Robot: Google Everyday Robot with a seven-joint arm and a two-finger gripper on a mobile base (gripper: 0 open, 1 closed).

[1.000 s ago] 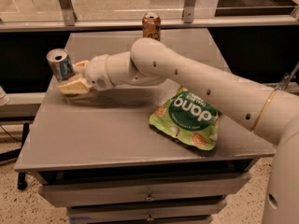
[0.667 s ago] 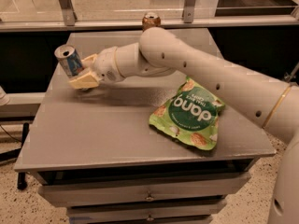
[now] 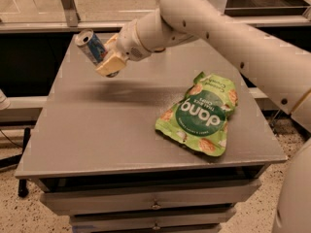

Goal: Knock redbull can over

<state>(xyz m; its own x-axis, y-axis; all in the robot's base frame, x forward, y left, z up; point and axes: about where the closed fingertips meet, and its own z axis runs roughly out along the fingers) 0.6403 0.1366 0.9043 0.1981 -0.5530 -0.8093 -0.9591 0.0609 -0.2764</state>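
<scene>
redbull can (image 3: 91, 43): near the far-left corner of the table, tilted hard, silver top pointing up and toward the far-left. blue-and-silver side faces the camera.
can base: lifted clear of the tabletop.
gripper (image 3: 110, 64): tan tip right against the lower end of the can, just inboard of the far-left corner, above the surface.
gripper opening: closed on the can.
arm (image 3: 218, 28): white, comes in from the right edge and crosses the far side of the table down to the gripper.
table (image 3: 97, 130): flat grey top, matte. soft shadow band under the arm and gripper along the far half.
snack bag (image 3: 200, 116): green crumpled pouch, lying flat toward the near-right corner, well apart from the can.
drawers (image 3: 155, 205): grey fronts stacked under the near edge, small centre knobs.
floor (image 3: 14, 223): pale speckled, seen past the near-left corner.
backdrop: light ledge (image 3: 29, 27) running behind the far edge, metal post (image 3: 68, 4) above it, dark gap below.
</scene>
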